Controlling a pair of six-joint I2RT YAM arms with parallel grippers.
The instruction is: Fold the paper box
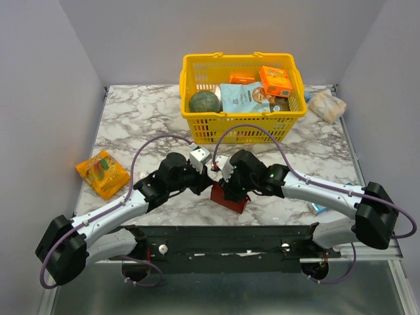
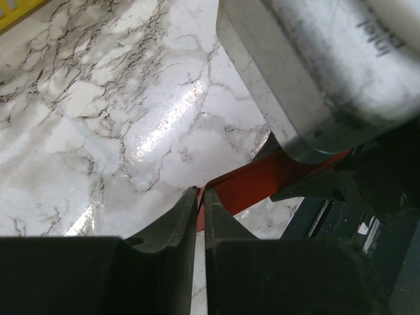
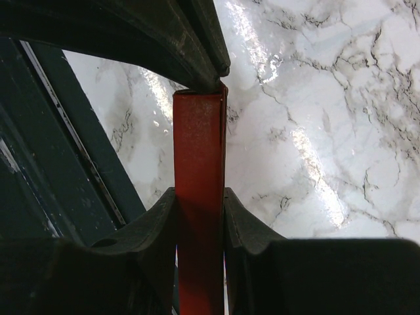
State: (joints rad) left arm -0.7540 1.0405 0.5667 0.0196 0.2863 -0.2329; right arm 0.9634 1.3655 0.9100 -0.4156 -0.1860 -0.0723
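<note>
The red paper box is held tilted in the air above the marble near the table's front middle, with both grippers meeting at it. My right gripper is shut across the box's narrow side, and that view shows the red panel running up between its jaws. My left gripper comes in from the left. Its jaws are almost together, pinching a thin red edge of the box. The left fingers touch the box's far end in the right wrist view.
A yellow basket at the back holds a green ball, a blue packet and an orange carton. An orange snack packet lies at the left and a pale packet at the back right. A dark rail runs along the front edge.
</note>
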